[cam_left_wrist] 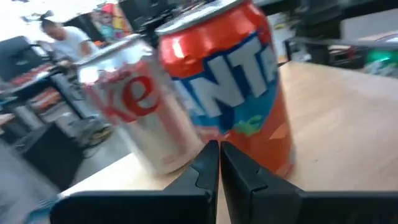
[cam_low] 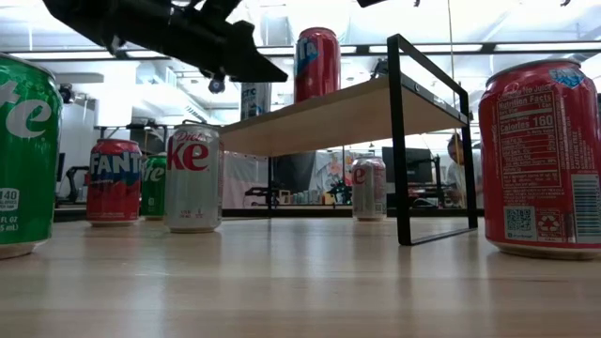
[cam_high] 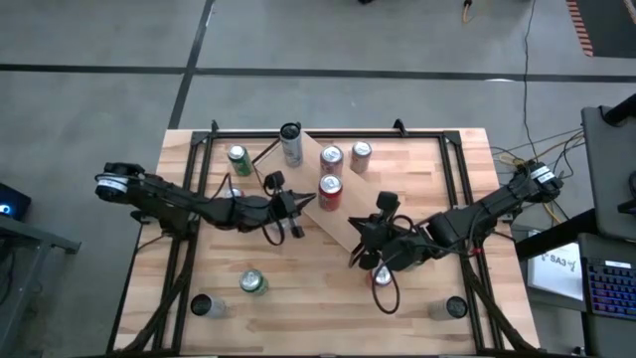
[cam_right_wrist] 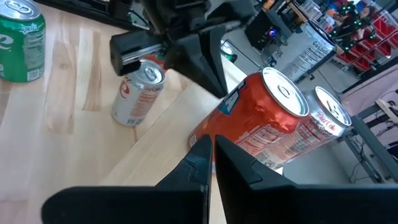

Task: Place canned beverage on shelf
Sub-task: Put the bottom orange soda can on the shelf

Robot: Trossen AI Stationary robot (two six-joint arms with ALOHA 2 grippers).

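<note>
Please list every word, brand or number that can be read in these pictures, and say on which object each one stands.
"FANTA": red can far left on the table, low view.
"Diet Coke", partly hidden: silver can beside it.
"Nutrition Facts", "Calories 160": big red can at right.
"ANT", cut off: orange can ahead of the shut left gripper.
"te", cut off: green can at the left edge.
The can on the shelf: too blurred.

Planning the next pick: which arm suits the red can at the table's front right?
Right. The red can stands beside the right claw, while the left claw sits at the shelf's left side.
</note>
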